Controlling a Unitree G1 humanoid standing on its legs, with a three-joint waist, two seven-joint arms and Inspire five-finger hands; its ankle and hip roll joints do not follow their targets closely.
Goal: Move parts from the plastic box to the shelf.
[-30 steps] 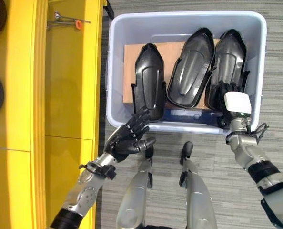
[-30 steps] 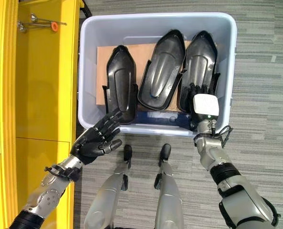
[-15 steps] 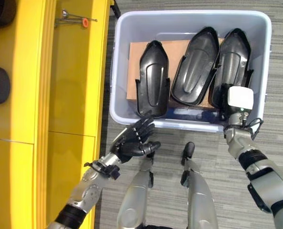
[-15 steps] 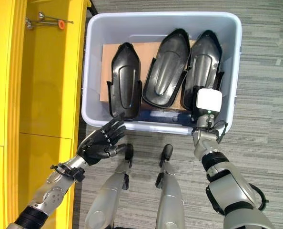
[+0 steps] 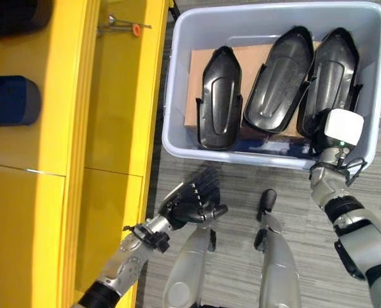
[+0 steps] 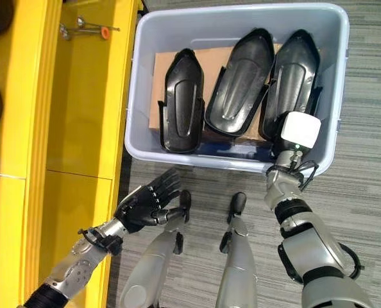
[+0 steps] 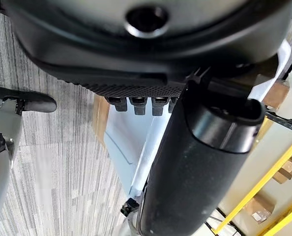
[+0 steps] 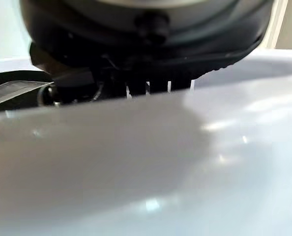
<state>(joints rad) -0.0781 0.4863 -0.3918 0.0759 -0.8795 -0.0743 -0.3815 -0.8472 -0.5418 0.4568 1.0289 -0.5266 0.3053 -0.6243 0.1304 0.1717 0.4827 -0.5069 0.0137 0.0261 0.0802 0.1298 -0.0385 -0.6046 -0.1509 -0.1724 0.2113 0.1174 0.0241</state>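
Observation:
A pale blue-grey plastic box (image 5: 172, 96) stands on the floor and holds three black moulded parts on a cardboard sheet: left part (image 5: 219, 96), middle part (image 5: 280, 80), right part (image 5: 335, 70). My left hand (image 5: 194, 202) hovers open over the carpet just short of the box's near left corner, touching nothing. My right hand (image 5: 342, 127), with its white cover, reaches over the near right rim onto the near end of the right part. In the right wrist view its fingers drop out of sight behind the box wall (image 8: 146, 167). The yellow shelf (image 5: 113, 96) runs along the left.
On the shelf lie a dark blue rounded item (image 5: 11, 99), a black item (image 5: 11, 13) at the far corner, and a metal tool with an orange piece (image 5: 123, 27). Grey striped carpet (image 5: 210, 176) surrounds the box.
The camera has shifted, so the whole picture sits further right. My left hand has drawn back from the box's near rim towards me. The right hand stays at the right part.

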